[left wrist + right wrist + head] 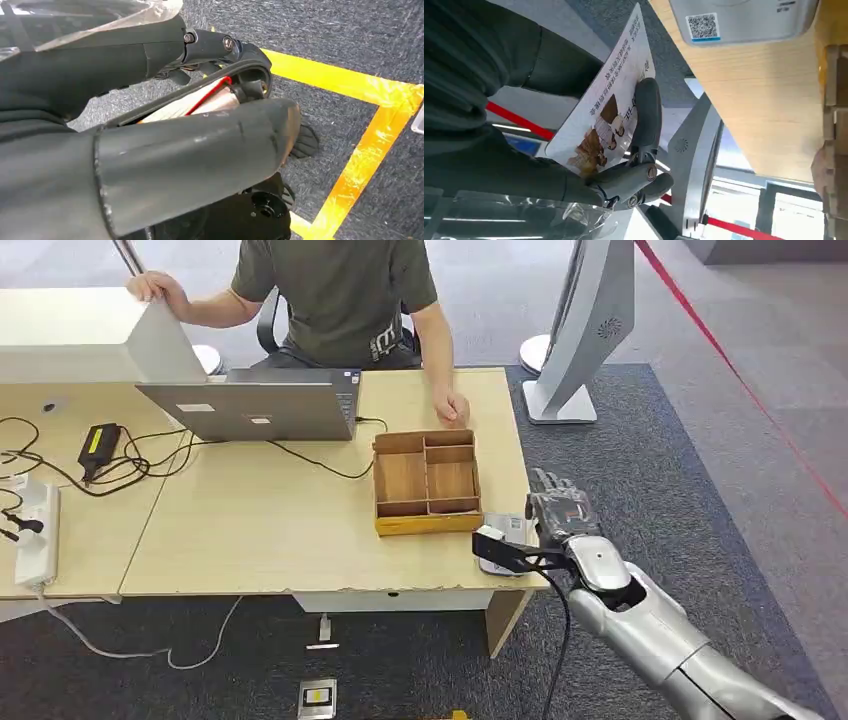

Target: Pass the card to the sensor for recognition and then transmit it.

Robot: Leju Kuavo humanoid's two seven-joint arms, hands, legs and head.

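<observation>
At worktop's near right corner: right robot hand (560, 508) clamped on card (606, 107), sensor (503, 543) pass pending, needing card lowered onto it.

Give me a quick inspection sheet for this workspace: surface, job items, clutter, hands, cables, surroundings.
Surface: wooden desk, mostly bare at the near edge.
Job's things: card held in the right hand; sensor with a QR label on the desk corner.
Clutter: wooden tray, laptop, power brick.
Hands: right hand grips the card beside the desk corner; left hand hangs over the floor, but whether it is open or holding anything cannot be judged from the left wrist view.
Cables: black leads across the desk, power strip.
Surroundings: seated person, grey stand, red barrier tape.
</observation>
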